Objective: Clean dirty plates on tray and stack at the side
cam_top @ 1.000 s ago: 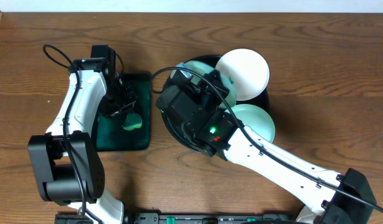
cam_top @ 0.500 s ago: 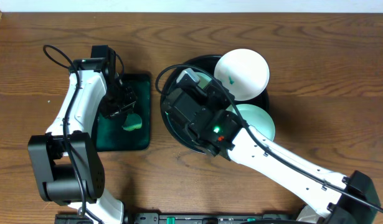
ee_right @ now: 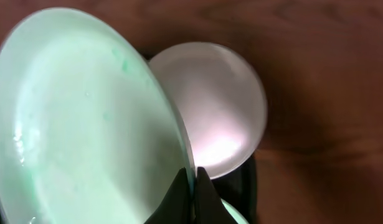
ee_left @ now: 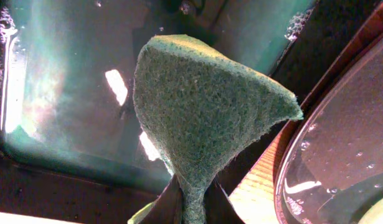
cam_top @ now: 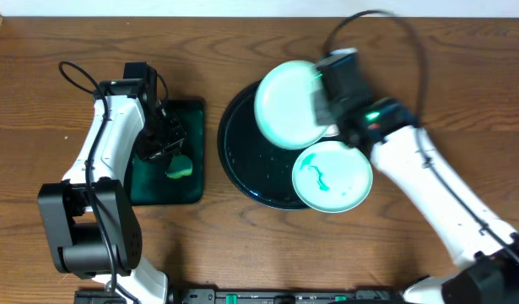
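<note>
The left gripper [ee_left: 190, 194] is clamped on a green sponge [ee_left: 203, 106] over the small green tray [cam_top: 149, 190]. To its right is the round black tray [cam_top: 242, 160]. Above that tray's far part, a mint plate [cam_top: 286, 104] faces upward, slightly tilted; being round, it has no long axis. The right gripper [ee_right: 191, 180] pinches its right edge. A white plate [ee_right: 219, 106] lies beneath. A smeared plate [cam_top: 332, 176] rests on the black tray's near right rim.
</note>
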Robot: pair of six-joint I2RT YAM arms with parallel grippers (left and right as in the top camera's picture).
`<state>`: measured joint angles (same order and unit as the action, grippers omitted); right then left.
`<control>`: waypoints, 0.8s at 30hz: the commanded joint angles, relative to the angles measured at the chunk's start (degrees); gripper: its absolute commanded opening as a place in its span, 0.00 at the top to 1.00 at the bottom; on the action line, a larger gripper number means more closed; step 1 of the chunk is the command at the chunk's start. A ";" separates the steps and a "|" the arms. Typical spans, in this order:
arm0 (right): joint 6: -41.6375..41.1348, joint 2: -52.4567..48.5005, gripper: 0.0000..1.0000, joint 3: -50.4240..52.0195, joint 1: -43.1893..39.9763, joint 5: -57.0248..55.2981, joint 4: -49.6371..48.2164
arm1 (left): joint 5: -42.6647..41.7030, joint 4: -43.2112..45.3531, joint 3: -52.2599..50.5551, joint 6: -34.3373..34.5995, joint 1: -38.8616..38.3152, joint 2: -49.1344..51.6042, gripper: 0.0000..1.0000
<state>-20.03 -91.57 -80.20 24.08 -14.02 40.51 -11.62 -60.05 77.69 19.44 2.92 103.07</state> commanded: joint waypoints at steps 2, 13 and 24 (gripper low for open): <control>-6.16 2.29 0.99 -0.79 -17.25 15.06 1.20 | 0.76 -0.33 -0.46 -0.37 0.28 0.07 0.93; -7.34 -3.65 0.99 -0.61 -47.65 20.09 4.42 | 0.76 -0.11 -0.46 -0.37 0.28 0.07 0.93; -6.08 -22.49 0.99 -0.63 -52.02 17.14 -0.02 | 0.74 -0.98 -0.46 -0.39 0.28 0.07 0.93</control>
<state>-26.52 -112.79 -80.29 -26.61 4.12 40.97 -11.62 -60.66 77.62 19.44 2.92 103.07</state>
